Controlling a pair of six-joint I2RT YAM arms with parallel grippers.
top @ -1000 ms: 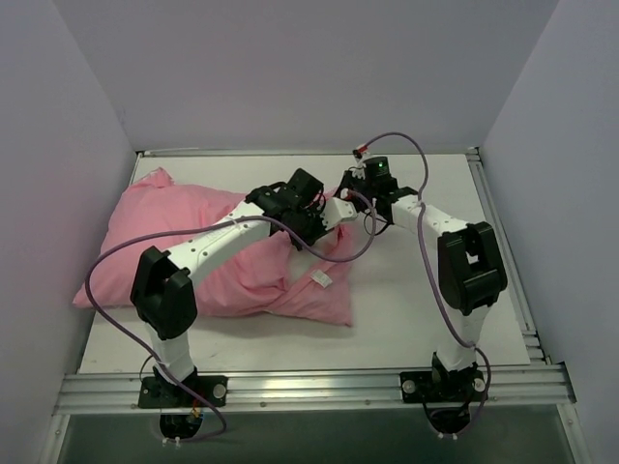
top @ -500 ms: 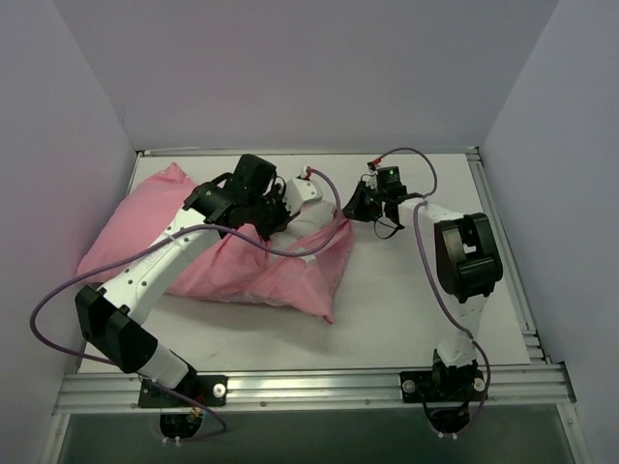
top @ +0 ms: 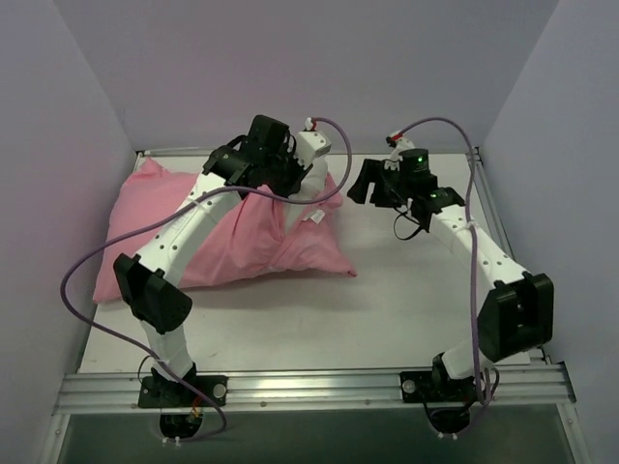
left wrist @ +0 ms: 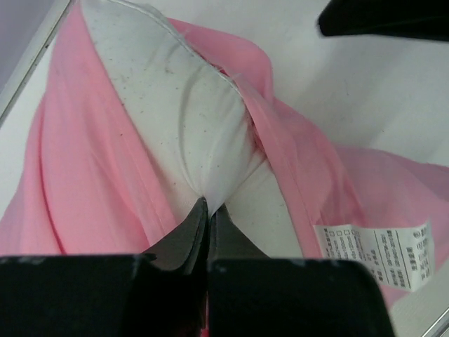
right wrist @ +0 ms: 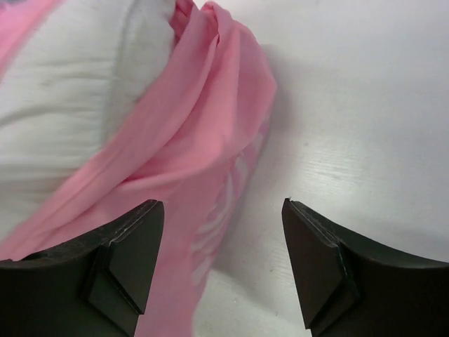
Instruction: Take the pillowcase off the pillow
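The pink pillowcase (top: 193,232) lies across the left half of the table with the pillow mostly inside it. In the left wrist view a white bulge of the pillow (left wrist: 175,119) sticks out of the pink opening (left wrist: 91,182). My left gripper (left wrist: 208,203) is shut on a pinch of that white fabric, raised near the back edge (top: 290,179). My right gripper (right wrist: 223,203) hangs open just right of the opening (top: 366,184), holding nothing. Below it are the pillowcase hem (right wrist: 189,140), white pillow (right wrist: 70,84) and bare table.
A white care label (left wrist: 375,253) is sewn to the pillowcase near the opening. The white table (top: 426,280) is walled at the back and on both sides. Purple cables loop off both arms.
My right gripper has opened, let go of the pillowcase and drawn back to the right. My left arm has lifted the pillow end up and toward the back wall.
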